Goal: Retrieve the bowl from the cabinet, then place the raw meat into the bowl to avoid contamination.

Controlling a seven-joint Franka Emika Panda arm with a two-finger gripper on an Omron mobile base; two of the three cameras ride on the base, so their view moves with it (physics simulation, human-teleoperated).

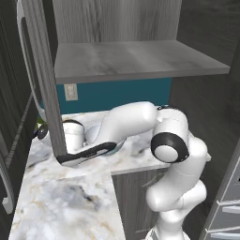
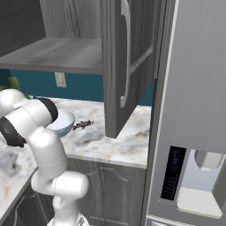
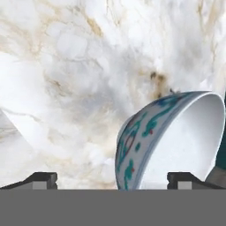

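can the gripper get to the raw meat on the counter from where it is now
Probably yes. The raw meat lies in the open on the counter right beside the bowl, and the open gripper is at that bowl.

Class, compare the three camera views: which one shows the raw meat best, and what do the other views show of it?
The right base view: the raw meat lies in full on the marble counter, just right of the bowl, with its fish shape plain. In the left base view I cannot make it out behind the arm and cabinet door. The hand view shows bowl and marble.
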